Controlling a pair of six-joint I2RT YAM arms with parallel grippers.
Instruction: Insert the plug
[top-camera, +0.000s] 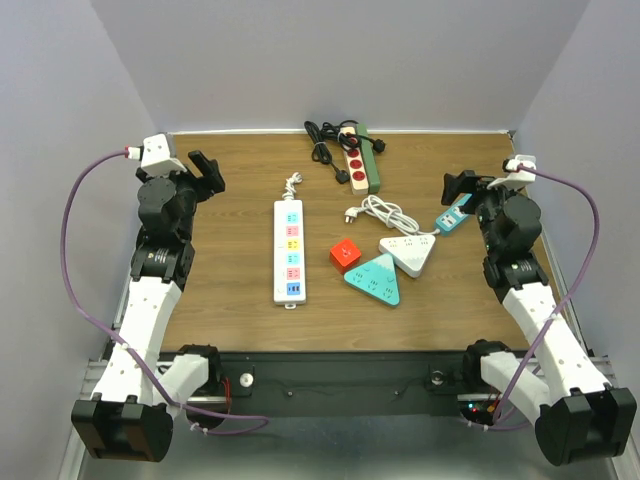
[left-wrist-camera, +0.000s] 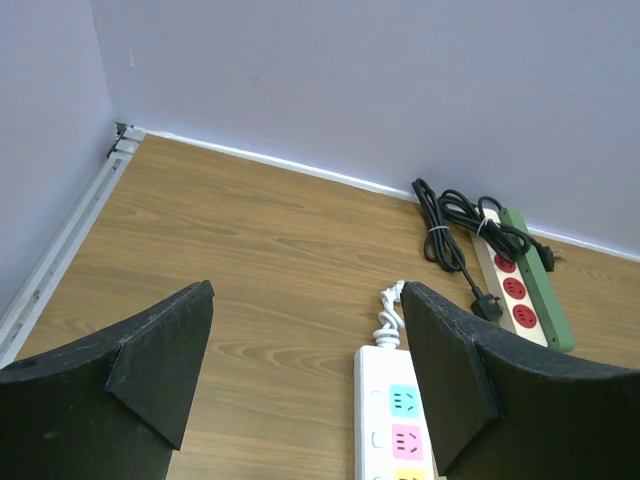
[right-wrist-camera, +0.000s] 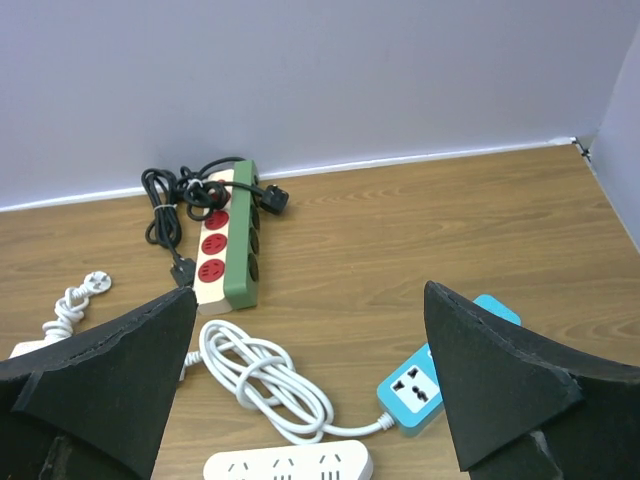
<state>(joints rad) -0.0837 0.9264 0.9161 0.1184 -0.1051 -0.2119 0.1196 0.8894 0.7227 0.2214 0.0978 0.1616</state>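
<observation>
Left gripper: apart, empty, over the counter at far left.
Right gripper: wide apart, empty, near blue socket.
Plug: white, lying on counter between long white strip and coiled cord.

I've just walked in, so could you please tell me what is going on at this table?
Nothing is being handled yet. The left gripper and right gripper hang open and empty on either side. Between them lie a long white power strip, a red-and-green strip, a white triangular strip, and the blue socket's loose white plug.
</observation>
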